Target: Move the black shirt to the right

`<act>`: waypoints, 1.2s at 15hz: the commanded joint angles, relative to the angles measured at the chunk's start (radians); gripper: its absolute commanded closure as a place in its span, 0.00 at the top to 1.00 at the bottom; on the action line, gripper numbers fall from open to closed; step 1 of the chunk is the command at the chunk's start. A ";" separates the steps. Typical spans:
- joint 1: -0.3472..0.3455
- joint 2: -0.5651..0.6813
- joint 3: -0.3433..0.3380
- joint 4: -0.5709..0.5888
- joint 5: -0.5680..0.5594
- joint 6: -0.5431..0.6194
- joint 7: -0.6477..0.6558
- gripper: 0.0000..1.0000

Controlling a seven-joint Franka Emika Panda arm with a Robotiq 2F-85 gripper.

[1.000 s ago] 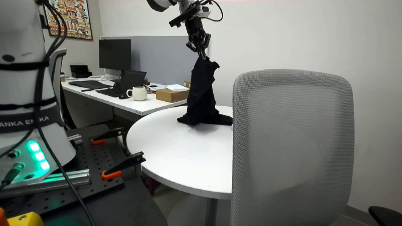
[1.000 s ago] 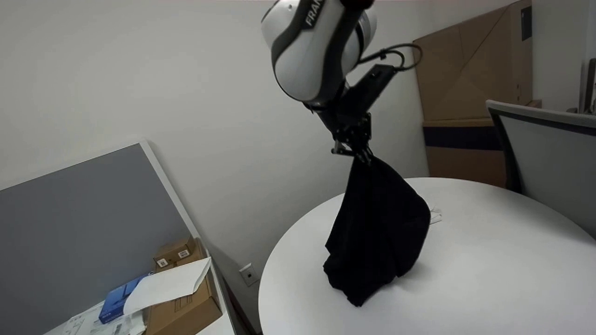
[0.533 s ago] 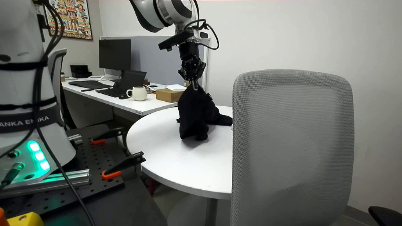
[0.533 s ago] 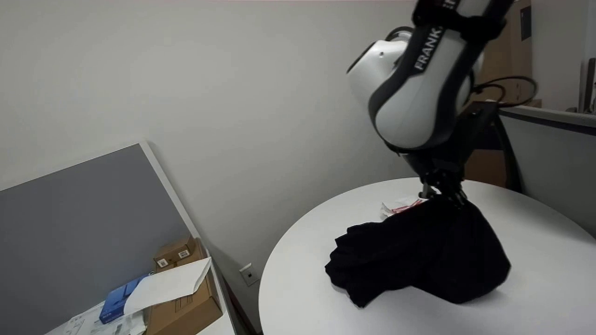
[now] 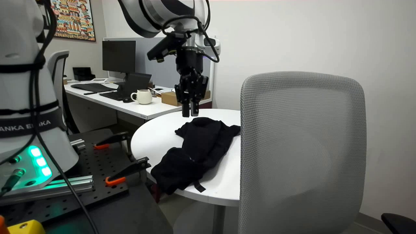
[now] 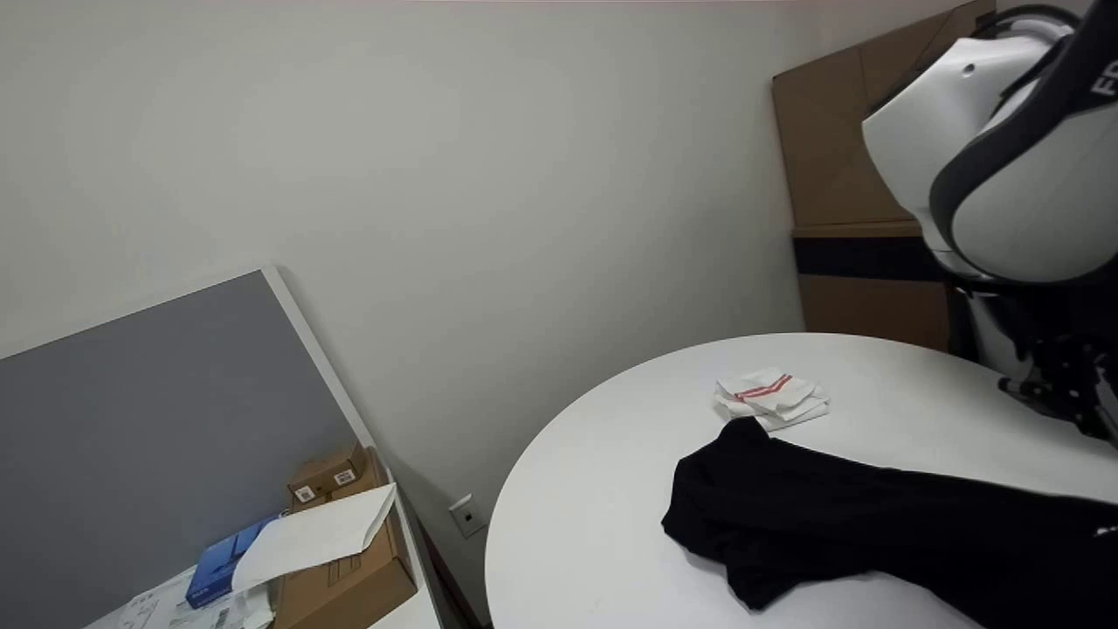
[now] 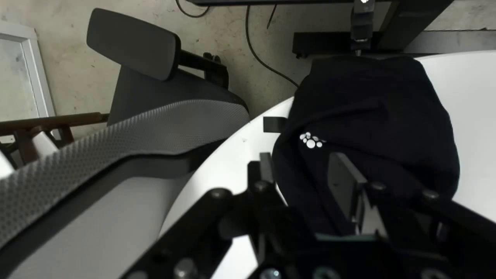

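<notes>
Black shirt (image 5: 198, 149): let down from the peak in which the gripper (image 5: 190, 112) held it half a second ago; now spread on the round table (image 5: 156, 139), centre to lower left of the frame. In an exterior view the shirt (image 6: 838, 507) runs off the lower right edge, so that end is lost.

Gripper: let go; its fingers (image 7: 343, 178) stand apart in the wrist view, grasping nothing. They look clear of the shirt, though the height is hard to judge. Dipping again could snag a fold and drag it.

Shirt end: at the top of the wrist view it seems to lap past the table rim; hanging weight, or one more tug, could slide the shirt off.

Dark tab (image 5: 199, 187): lower centre, near the rim; whether it belongs to the shirt, I cannot tell.

White cloth (image 6: 773, 393): right of centre in an exterior view, beside or partly under a shirt corner, unclear which; a pull could carry it along.

Chair back (image 5: 302, 136): right half of the frame, hiding much of the table and perhaps a bit of shirt.

Desk (image 5: 159, 109): upper left, far behind; its black items merge.
</notes>
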 commanded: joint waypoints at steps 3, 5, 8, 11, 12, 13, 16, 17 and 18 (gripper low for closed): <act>-0.046 -0.067 -0.002 -0.022 -0.007 0.030 0.010 0.89; -0.035 -0.117 0.006 -0.039 0.020 0.028 0.010 0.99; 0.022 -0.184 0.036 -0.020 0.174 -0.006 -0.018 1.00; 0.113 -0.253 0.120 -0.019 0.309 -0.026 0.007 1.00; 0.143 -0.268 0.152 -0.016 0.344 -0.039 0.019 1.00; 0.175 -0.298 0.190 -0.029 0.377 -0.053 0.041 1.00; 0.180 -0.276 0.217 -0.016 0.389 -0.052 0.042 1.00; 0.196 -0.291 0.234 -0.019 0.399 -0.063 0.056 1.00; 0.201 -0.300 0.240 -0.021 0.402 -0.068 0.060 1.00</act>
